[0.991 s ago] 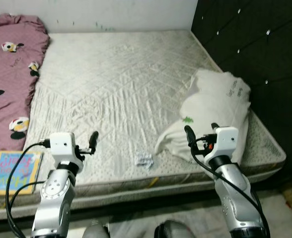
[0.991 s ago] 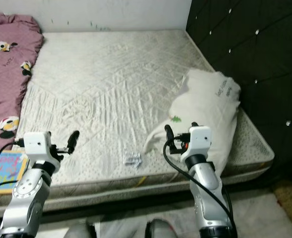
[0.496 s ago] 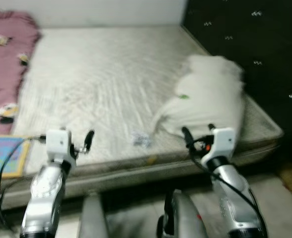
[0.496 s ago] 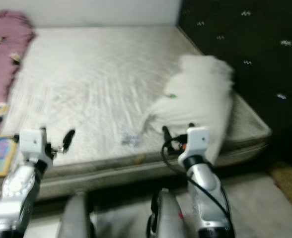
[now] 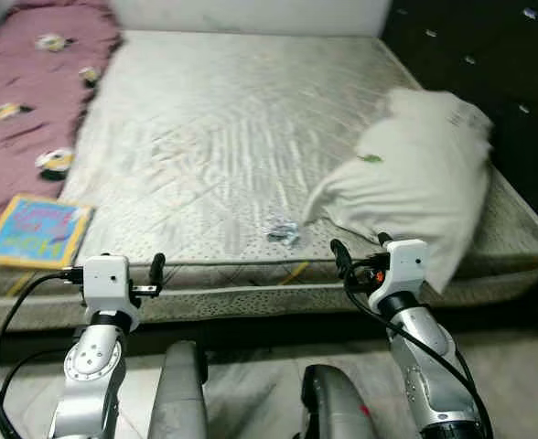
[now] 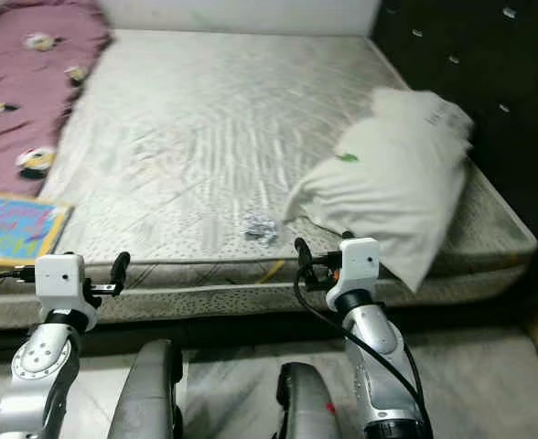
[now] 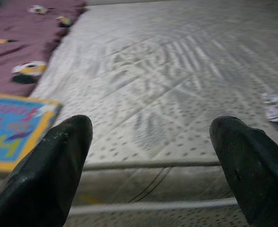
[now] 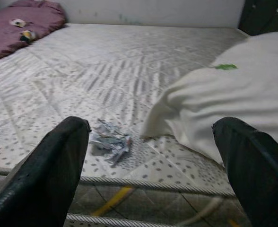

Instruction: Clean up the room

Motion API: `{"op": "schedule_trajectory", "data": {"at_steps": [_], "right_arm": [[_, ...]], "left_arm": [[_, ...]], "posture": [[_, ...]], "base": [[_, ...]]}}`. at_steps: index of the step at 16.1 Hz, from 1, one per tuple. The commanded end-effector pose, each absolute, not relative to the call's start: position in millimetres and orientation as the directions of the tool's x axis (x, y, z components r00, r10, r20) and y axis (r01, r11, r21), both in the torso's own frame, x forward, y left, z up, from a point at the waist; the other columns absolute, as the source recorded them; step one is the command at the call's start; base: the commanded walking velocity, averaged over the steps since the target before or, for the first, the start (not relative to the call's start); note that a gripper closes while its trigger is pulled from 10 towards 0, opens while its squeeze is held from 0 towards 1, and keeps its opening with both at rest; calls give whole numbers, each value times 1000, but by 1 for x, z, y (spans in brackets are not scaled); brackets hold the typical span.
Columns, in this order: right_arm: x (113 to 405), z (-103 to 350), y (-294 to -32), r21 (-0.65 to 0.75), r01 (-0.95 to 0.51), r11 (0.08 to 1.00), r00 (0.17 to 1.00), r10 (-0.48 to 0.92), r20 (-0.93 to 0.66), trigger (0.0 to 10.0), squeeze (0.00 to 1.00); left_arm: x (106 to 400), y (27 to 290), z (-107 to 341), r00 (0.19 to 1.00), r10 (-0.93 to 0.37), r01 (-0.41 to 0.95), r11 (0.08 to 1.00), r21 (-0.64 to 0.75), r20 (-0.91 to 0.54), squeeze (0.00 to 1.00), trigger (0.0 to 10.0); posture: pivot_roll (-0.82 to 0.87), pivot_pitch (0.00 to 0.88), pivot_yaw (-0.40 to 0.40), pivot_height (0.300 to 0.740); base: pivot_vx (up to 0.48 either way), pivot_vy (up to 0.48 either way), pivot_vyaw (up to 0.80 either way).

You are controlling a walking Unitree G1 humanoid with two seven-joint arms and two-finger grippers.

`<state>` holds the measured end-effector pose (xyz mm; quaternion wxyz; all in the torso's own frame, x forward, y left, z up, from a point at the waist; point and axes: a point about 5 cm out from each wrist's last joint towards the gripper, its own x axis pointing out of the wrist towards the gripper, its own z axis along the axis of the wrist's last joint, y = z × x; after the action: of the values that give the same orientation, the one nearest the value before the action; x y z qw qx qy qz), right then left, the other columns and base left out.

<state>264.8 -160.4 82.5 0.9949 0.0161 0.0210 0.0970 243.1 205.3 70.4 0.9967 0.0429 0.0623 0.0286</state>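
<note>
**Bed inventory: tidying barely begun**

Landmark: the mattress [image 5: 242, 137], bare, quilted, grey-white.

1. Wrapper [image 5: 282, 232] – a small crumpled scrap, lying on the mattress near its front edge, just beside the pillow's lower corner. In my right wrist view it sits at [image 8: 109, 141]. Judged to be litter, not yet picked up.
2. Pillow [image 5: 415, 187] – white, with a small green tag, slumped askew on the mattress beside the dark padded headboard [image 5: 489, 55], one corner hanging past the front edge. Not yet straightened.
3. Book [image 5: 36, 230] – bright blue and yellow cover, flat at the mattress's front corner on my left, touching the blanket. Not yet put away.
4. Blanket [image 5: 31, 91] – maroon, with cartoon patches, bunched along the mattress's far side from the headboard. Not folded.
5. My left claw [image 7: 153, 165] – held out before the mattress's front edge, near the book; fingers spread wide, nothing between them.
6. My right claw [image 8: 153, 161] – held out before the front edge, facing the wrapper and pillow; fingers likewise spread wide, holding nothing.

Progress, as I judge it: nothing is in hand and every item above lies loose, so the whole job is left. The wrapper is nearest my right claw and looks like the likely first pick.
</note>
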Motion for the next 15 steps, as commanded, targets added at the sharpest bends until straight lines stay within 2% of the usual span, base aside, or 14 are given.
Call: {"op": "schedule_trajectory", "data": {"at_steps": [1, 5, 12, 15], "right_arm": [[268, 88, -160, 36, -193, 980, 981, 194, -17, 10000, 0], [267, 90, -158, 25, -211, 977, 977, 211, -5, 10000, 0], [268, 91, -156, 18, -239, 971, 971, 239, -2, 10000, 0], [269, 91, -158, 20, -225, 974, 974, 225, -1, 10000, 0]], "left_arm": [[246, 202, 77, 994, 38, -30, 996, 84, -100, 0, 10000], [247, 199, 77, 995, 3, 3, 998, 61, -98, 0, 10000], [248, 197, 77, 995, -3, 8, 999, 45, -99, 0, 10000], [249, 196, 77, 995, -9, 14, 999, 43, -98, 0, 10000]], "posture": [[4, 54, -46, 610], [-7, 60, -41, 610], [-7, 60, -49, 610], [-9, 59, -50, 610]], "base": [[0, 0, 0], [132, 0, 0], [329, 0, 644], [353, 0, 0]]}}
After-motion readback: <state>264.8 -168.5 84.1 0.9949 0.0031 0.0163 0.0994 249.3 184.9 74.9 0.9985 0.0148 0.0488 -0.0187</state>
